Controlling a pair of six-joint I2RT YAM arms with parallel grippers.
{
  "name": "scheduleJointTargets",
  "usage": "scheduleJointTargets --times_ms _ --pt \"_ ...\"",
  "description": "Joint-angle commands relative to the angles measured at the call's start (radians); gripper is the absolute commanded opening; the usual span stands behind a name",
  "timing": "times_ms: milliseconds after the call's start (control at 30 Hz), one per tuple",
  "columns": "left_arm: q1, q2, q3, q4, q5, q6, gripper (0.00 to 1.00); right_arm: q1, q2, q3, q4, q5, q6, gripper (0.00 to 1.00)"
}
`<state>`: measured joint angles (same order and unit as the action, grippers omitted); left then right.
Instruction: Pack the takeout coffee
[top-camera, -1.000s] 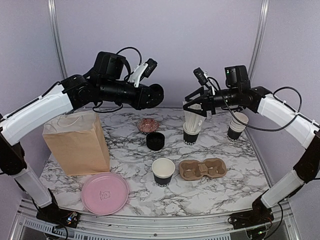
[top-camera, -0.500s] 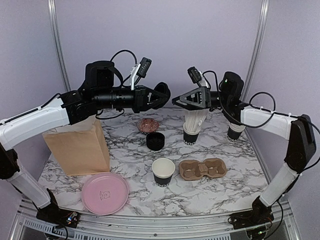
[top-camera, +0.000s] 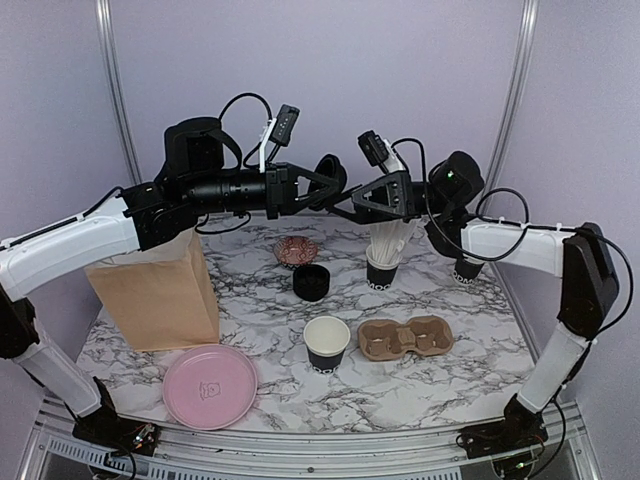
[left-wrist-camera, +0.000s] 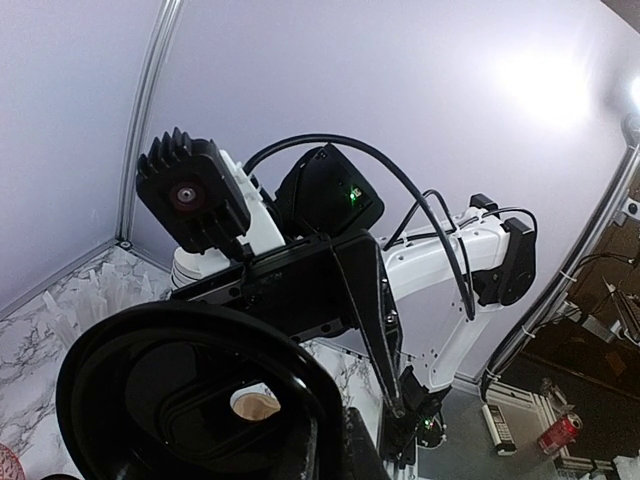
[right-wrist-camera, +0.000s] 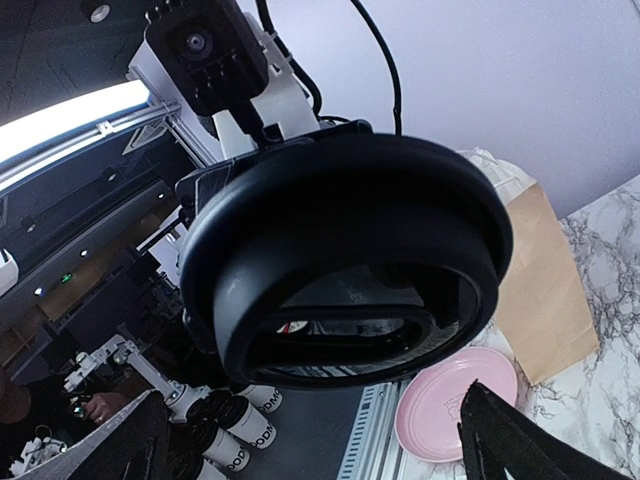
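High above the table my left gripper (top-camera: 322, 186) is shut on the rim of a round black plastic lid (top-camera: 331, 178), held on edge. In the left wrist view the lid (left-wrist-camera: 190, 395) fills the lower left. My right gripper (top-camera: 362, 202) stands open just right of the lid, its fingers apart on either side. The lid (right-wrist-camera: 345, 255) fills the right wrist view, with my fingertips (right-wrist-camera: 520, 440) at the lower corners, apart from it. One black paper cup (top-camera: 327, 343), cream inside and lidless, stands upright mid-table.
A brown two-hole carrier (top-camera: 405, 338) lies right of the cup. Behind are a black lid stack (top-camera: 311, 282), a pink bowl (top-camera: 296, 250) and a cup of white straws (top-camera: 383, 262). A paper bag (top-camera: 155, 285) and pink plate (top-camera: 210, 385) are at left.
Both arms have swung toward each other. The left gripper carried the lid rightward, and the right gripper moved left up to it while opening wider.
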<state>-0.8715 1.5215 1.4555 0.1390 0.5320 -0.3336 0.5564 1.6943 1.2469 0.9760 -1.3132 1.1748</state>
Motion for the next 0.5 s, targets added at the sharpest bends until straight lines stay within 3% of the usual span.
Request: scheduleJointTargets --times_ms 0,467 --pt "0.0 -0.001 0.002 0.054 0.038 -0.014 0.06 0.004 0.025 0.042 0.12 0.006 0.103 0.99" --pt "-0.008 0.041 0.017 0.057 0.08 -0.029 0.06 0.01 0.047 0.049 0.254 0.014 0.199 0.96"
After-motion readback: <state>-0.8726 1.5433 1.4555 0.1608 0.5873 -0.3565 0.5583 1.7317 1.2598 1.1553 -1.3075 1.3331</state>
